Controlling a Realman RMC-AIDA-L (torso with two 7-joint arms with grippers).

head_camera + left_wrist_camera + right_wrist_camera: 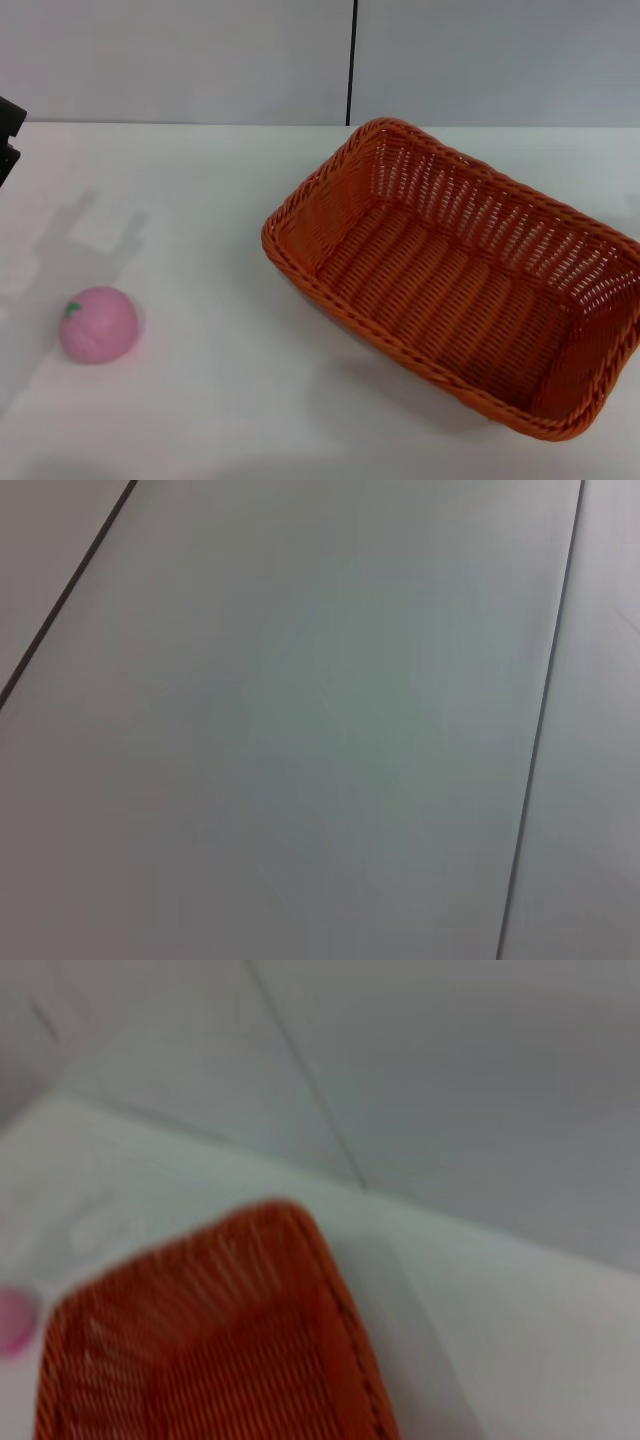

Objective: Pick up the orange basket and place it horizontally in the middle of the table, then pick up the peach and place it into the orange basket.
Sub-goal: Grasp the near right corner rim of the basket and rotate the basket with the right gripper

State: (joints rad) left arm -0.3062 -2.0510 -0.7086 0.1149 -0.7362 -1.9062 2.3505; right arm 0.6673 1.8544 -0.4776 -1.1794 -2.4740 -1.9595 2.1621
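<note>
The orange basket (455, 275) lies on the right half of the white table (220, 230), turned diagonally, with its opening up and nothing inside. The right wrist view shows one rounded corner of the orange basket (210, 1330) from close by. The pink peach (97, 324) sits on the table at the front left, well apart from the basket, and the peach (12, 1320) shows as a pink spot beside the basket in the right wrist view. A dark part of my left arm (8, 135) pokes in at the far left edge. My right gripper is out of sight.
A grey panelled wall (200, 60) with a dark vertical seam runs behind the table's far edge. The left wrist view shows only grey wall panels (320, 720). Bare tabletop lies between the peach and the basket.
</note>
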